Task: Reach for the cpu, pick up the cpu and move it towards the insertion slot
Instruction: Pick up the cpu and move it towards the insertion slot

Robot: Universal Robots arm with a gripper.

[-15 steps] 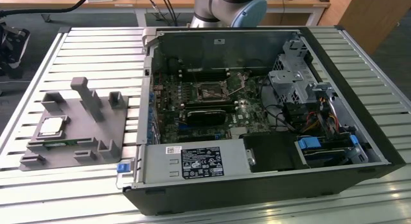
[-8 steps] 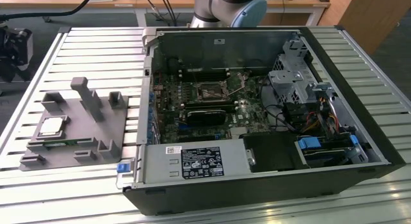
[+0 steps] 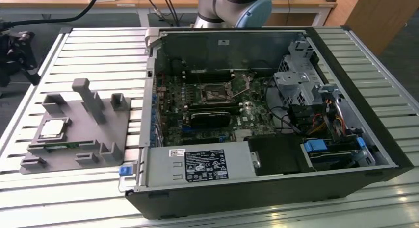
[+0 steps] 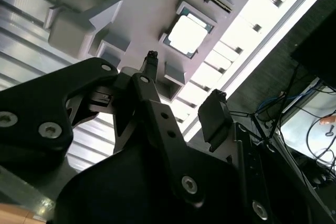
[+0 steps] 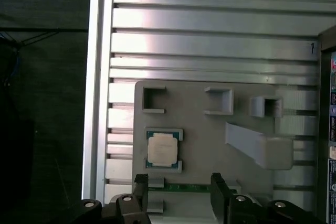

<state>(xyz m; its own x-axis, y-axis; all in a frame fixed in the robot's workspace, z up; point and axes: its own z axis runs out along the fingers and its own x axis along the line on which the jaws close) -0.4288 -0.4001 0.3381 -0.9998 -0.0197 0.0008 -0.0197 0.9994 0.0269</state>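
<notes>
The cpu (image 3: 54,129), a small silver square chip, lies flat in a recess of the grey fixture (image 3: 91,132) at the exterior view's left. Both wrist views look down on the cpu (image 4: 188,35) (image 5: 161,149) from above. My gripper (image 4: 185,77) (image 5: 178,182) hangs open over the fixture, well clear of the chip, with nothing between its black fingers (image 5: 218,184). The insertion slot (image 3: 213,94), a dark square framed by a silver bracket, sits on the motherboard inside the open computer case (image 3: 366,115).
A thin green memory stick (image 5: 189,187) lies in the fixture beside the cpu. Grey posts (image 3: 88,98) rise from the fixture. A long black card (image 3: 209,117) and cables (image 3: 314,122) crowd the case. The slatted metal table (image 3: 98,51) ends near the fixture.
</notes>
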